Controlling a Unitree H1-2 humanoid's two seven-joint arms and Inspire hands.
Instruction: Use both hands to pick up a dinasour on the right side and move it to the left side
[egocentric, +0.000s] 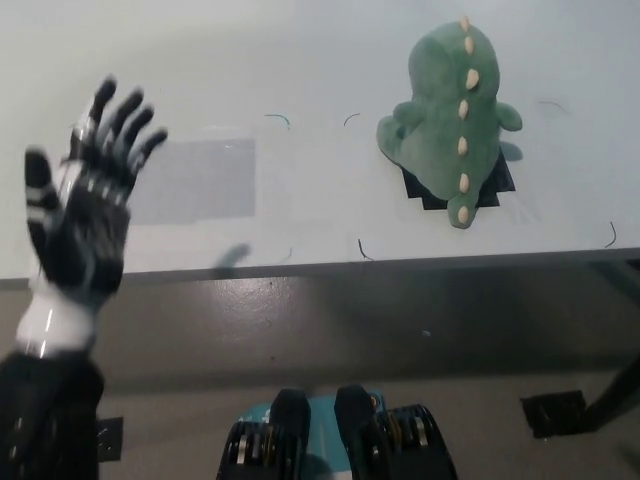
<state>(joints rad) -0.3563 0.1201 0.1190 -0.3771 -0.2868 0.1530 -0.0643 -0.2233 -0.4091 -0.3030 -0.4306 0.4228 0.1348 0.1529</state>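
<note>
Pale surface above a dark floor, seen from steeply overhead.

A wide, pale blue-white surface (300, 60) fills the upper half of the view, evenly lit, with a soft brighter patch near the top. A grey rectangle (205, 180) is marked on its left part, and a black jagged-edged patch (430, 195) lies on its right part. Thin dark curved marks (277, 119) are scattered across it. Its front edge runs straight across the middle. Below is a dim grey-brown floor (400, 320), with a dark square object (553, 414) at lower right and a dark leg (620, 395) slanting beside it.
</note>
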